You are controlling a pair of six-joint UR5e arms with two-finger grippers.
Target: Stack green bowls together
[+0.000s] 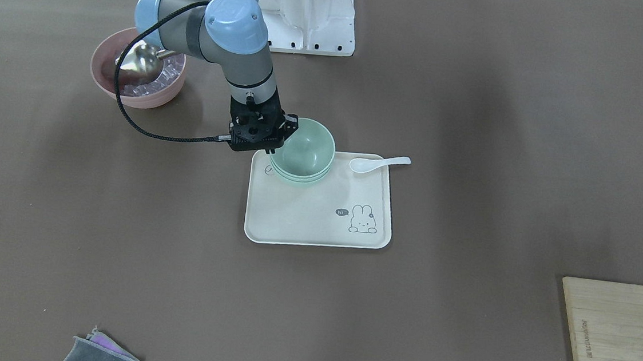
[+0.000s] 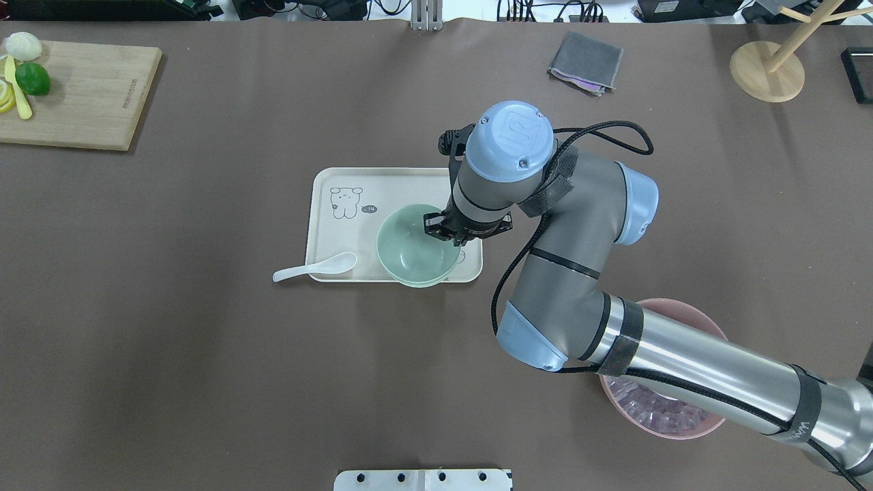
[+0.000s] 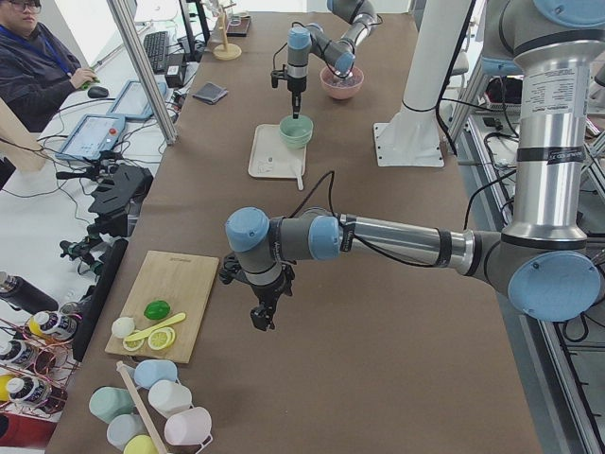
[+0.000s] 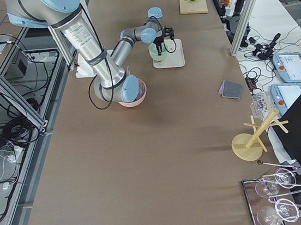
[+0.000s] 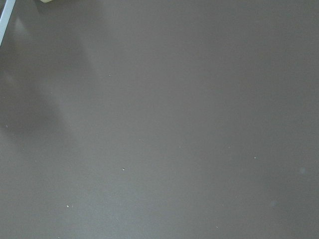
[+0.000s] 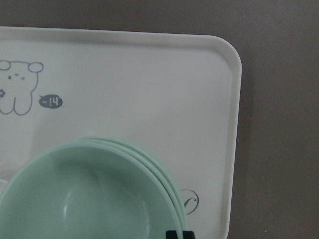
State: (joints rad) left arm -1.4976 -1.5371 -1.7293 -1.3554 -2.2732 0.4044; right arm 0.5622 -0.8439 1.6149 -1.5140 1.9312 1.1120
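Note:
Three green bowls sit nested in one stack at a corner of the white rabbit tray. In the right wrist view the rims of the bowls show staggered, one inside the other. My right gripper hangs straight down at the stack's edge, its fingertips pinched on the top bowl's rim. My left gripper hovers well above bare table near the cutting board, far from the bowls. It is empty, but it shows only in the exterior left view, so I cannot tell whether it is open or closed.
A white spoon lies across the tray's edge beside the stack. A pink bowl with ice and a metal scoop stands under my right arm. A cutting board with fruit, a grey cloth and a wooden stand sit further off.

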